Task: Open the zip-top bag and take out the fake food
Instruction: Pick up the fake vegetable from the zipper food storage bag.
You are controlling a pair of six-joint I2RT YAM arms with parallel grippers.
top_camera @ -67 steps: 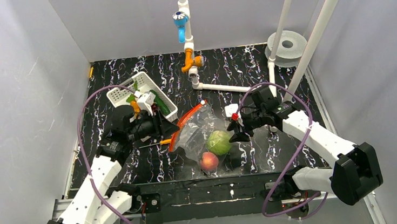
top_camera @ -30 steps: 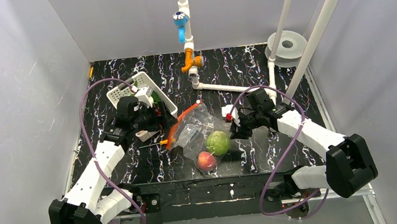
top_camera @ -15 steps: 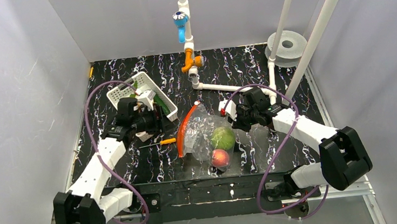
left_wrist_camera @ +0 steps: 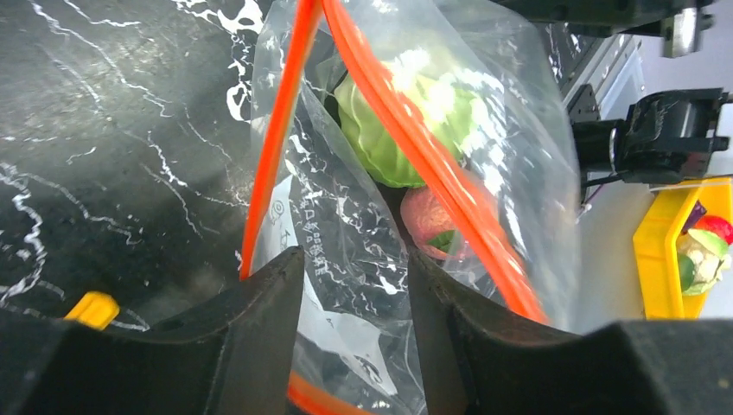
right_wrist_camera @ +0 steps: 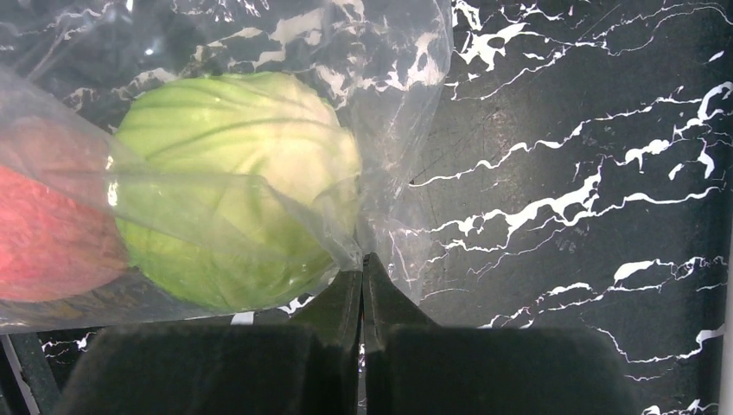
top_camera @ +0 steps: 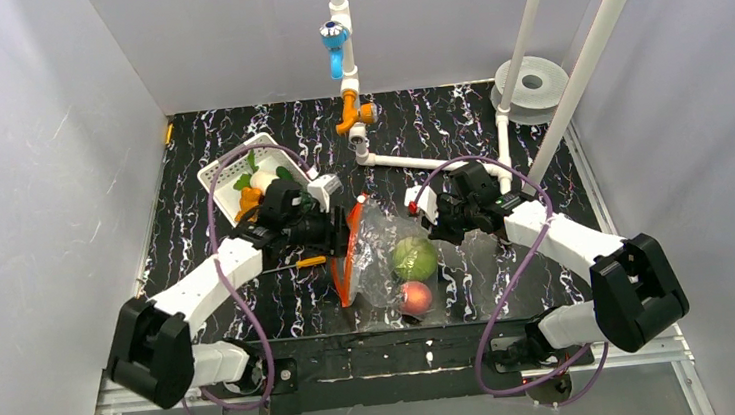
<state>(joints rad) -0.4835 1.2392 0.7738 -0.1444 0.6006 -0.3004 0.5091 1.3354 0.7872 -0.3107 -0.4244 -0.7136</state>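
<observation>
1. The zip-top bag (top_camera: 379, 247) lies on the black marbled table (top_camera: 252, 313), stretched between the two grippers. Its mouth is parted, and its orange-red zip strip (left_wrist_camera: 277, 164) is at the left gripper's end.
2. Two bits of fake food are inside. A green round vegetable (right_wrist_camera: 233, 216) is pressed against the film right by the right fingertips. A peach (right_wrist_camera: 43, 233) touches it on the side away from those tips.
3. The right gripper (right_wrist_camera: 363, 270) is clamped fully closed, pinching a little gather of the bag's clear film just beside the vegetable.
4. The left gripper (left_wrist_camera: 354, 328) has its fingers roughly halfway apart at the bag's mouth, with printed clear plastic filling the gap. One run of the strip disappears at one finger and the other run crosses the other finger. Honestly I can't tell from here whether the pads are actually squeezing the plastic.
5. A small orange-handled tool (top_camera: 310, 262) lies on the table just beside the left fingers. A white slotted basket (top_camera: 230, 153) holding a few toy pieces sits behind that gripper, clear of the bag.
</observation>
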